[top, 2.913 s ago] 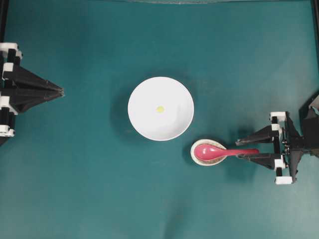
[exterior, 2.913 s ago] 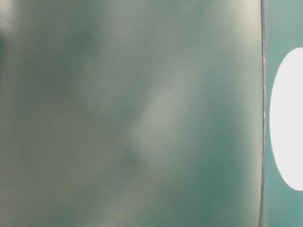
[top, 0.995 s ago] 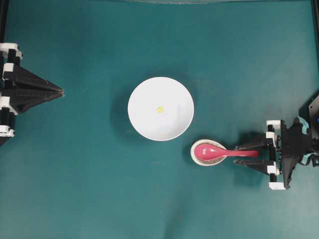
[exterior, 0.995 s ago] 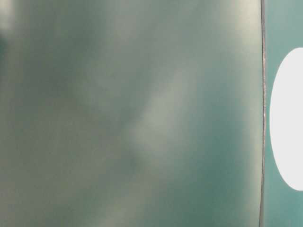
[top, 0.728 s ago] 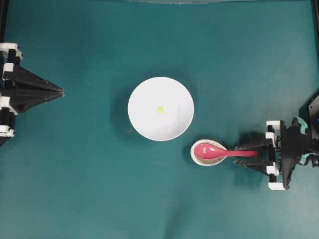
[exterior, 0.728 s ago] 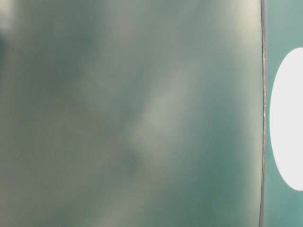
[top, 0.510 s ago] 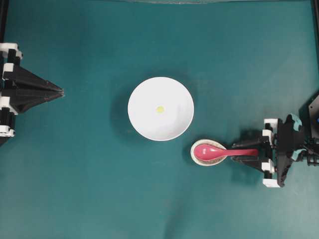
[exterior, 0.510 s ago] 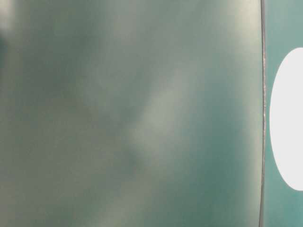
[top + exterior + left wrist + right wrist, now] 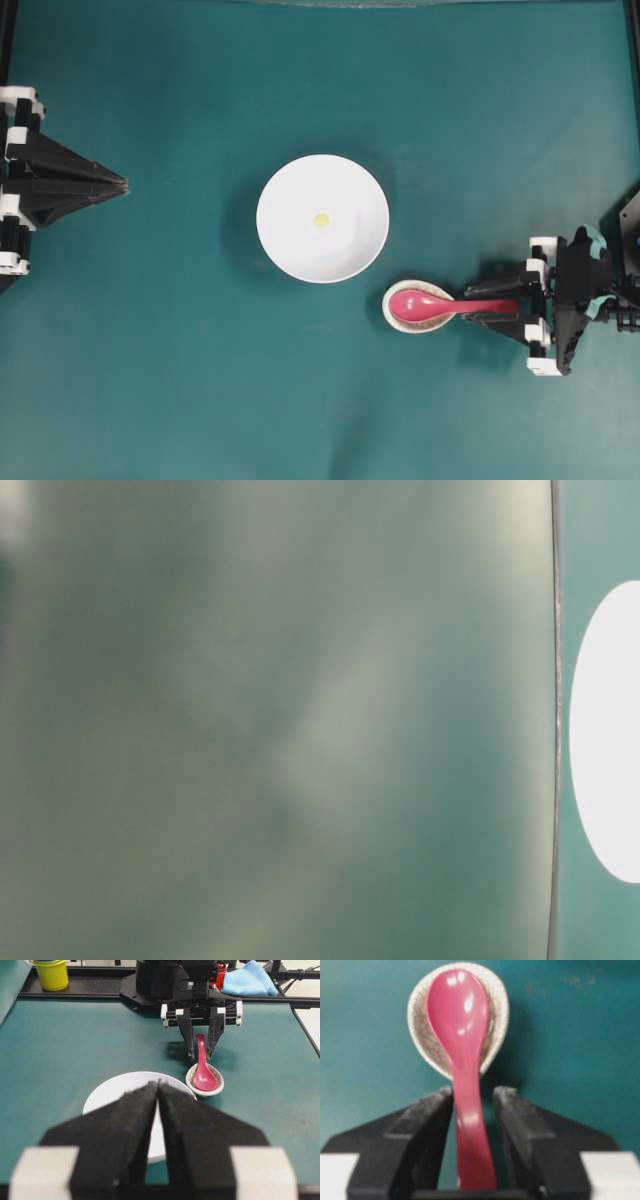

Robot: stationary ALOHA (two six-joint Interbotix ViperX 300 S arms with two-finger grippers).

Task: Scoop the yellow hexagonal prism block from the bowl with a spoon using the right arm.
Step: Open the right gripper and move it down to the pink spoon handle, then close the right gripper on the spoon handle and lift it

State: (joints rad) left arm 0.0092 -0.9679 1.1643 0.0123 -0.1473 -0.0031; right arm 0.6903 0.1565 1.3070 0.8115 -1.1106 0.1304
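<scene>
The yellow hexagonal prism block (image 9: 321,219) lies in the middle of the white bowl (image 9: 300,240), which the left wrist view shows too (image 9: 110,1095). The magenta spoon (image 9: 420,304) rests with its scoop in a speckled spoon rest (image 9: 389,310), handle pointing right. My right gripper (image 9: 470,306) is open, its two fingers (image 9: 427,1110) flanking the spoon (image 9: 457,1015) handle, a gap showing on each side. My left gripper (image 9: 125,184) is parked at the far left, shut and empty, with its tips (image 9: 158,1082) meeting in front of the bowl.
A yellow cup (image 9: 51,974) and a blue cloth (image 9: 250,982) sit behind the table's black back rail. The spoon rest (image 9: 217,1087) stands just right of the bowl. The table-level view is a blur with a white oval (image 9: 610,730) at its right edge.
My right gripper has tipped down and crept slightly left along the spoon handle, jaws still open. The spoon, bowl, block and left arm have not moved.
</scene>
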